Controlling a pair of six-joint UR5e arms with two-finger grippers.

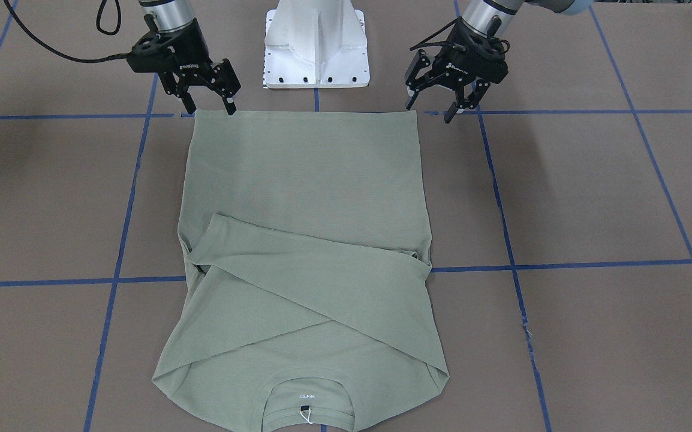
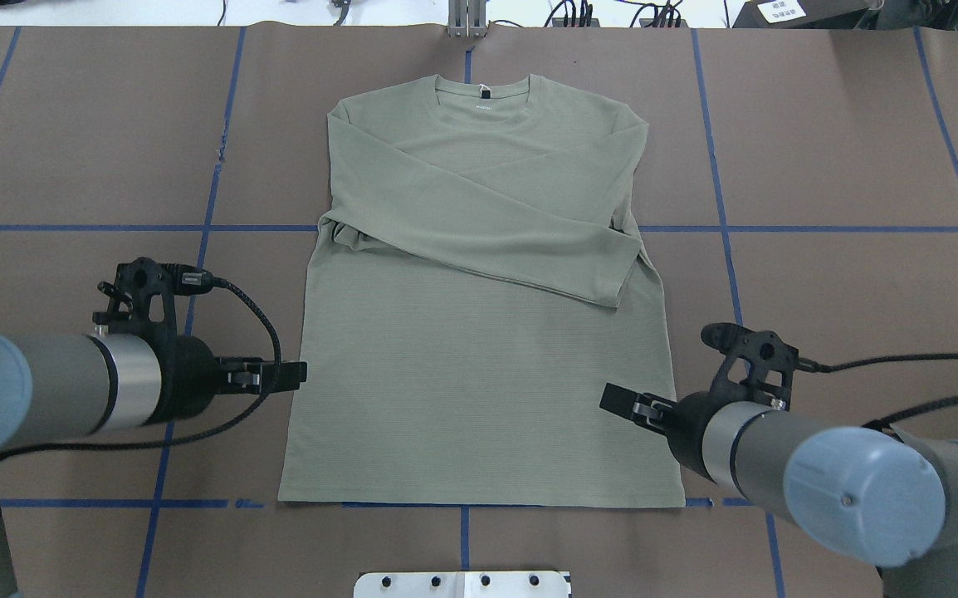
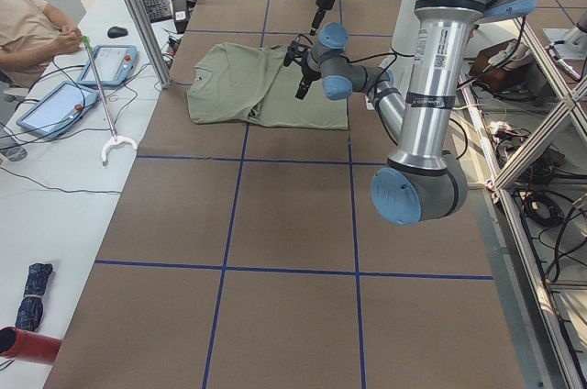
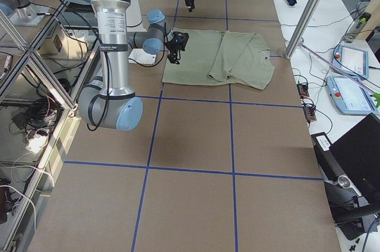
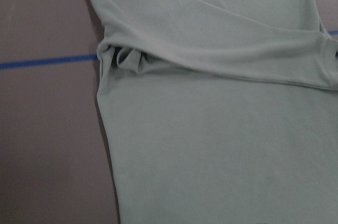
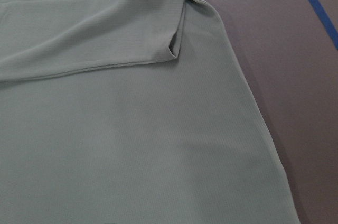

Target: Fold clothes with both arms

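shirt (image 2: 479,390) lies flat on the table (image 2: 844,282), neck far from the robot, hem (image 2: 479,503) nearest its base, both sleeves (image 2: 496,232) crossed over the chest. left pincer (image 1: 431,108) and right pincer (image 1: 211,108) both hang open and empty, each about over a hem corner. neither fingertip touches cloth.

judge the knit light, soft, limp: it will sag between two holds, and the loose sleeves may slide as you lift. take it at the two hem corners, one per pincer, pinching both layers at the edge. small bunch of cloth (image 5: 124,57) on the shirt's left side by the armpit; expect it to carry into the fold.
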